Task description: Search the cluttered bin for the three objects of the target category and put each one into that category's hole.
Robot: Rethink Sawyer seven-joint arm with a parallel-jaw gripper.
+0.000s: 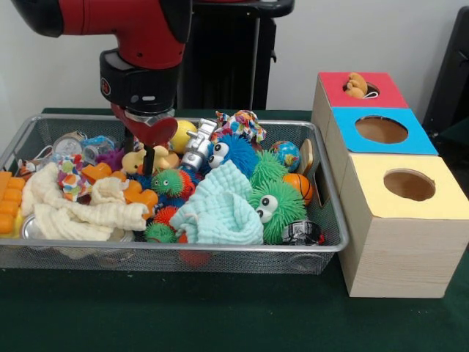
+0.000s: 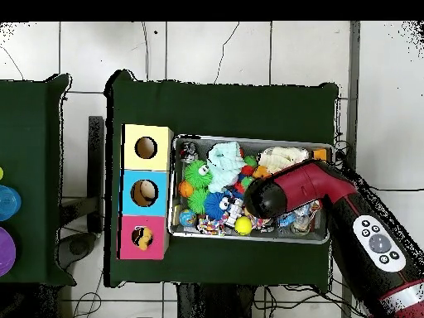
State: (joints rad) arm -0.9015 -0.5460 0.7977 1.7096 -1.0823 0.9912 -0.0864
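Observation:
The wire mesh bin (image 1: 183,249) is full of mixed toys. My gripper (image 1: 141,157) reaches down into its back left part, right at a pale yellow lumpy figure (image 1: 165,158) and a tan one (image 1: 134,163). Whether it holds one is unclear. Orange lumpy blocks lie just in front, beside a cream cloth. An orange-brown figure (image 1: 357,85) sits in the red-panelled hole (image 1: 337,85) of the wooden box; it also shows in the overhead view (image 2: 142,240). In the overhead view the arm (image 2: 273,195) covers the gripper over the bin (image 2: 248,238).
Green fuzzy balls with googly eyes (image 1: 277,209), a blue one (image 1: 231,152), a mint cloth (image 1: 220,209), a cream cloth (image 1: 80,213) and orange blocks (image 1: 9,202) crowd the bin. The blue-panelled hole (image 1: 381,130) lies between the yellow-panelled hole (image 1: 409,185) and the red one.

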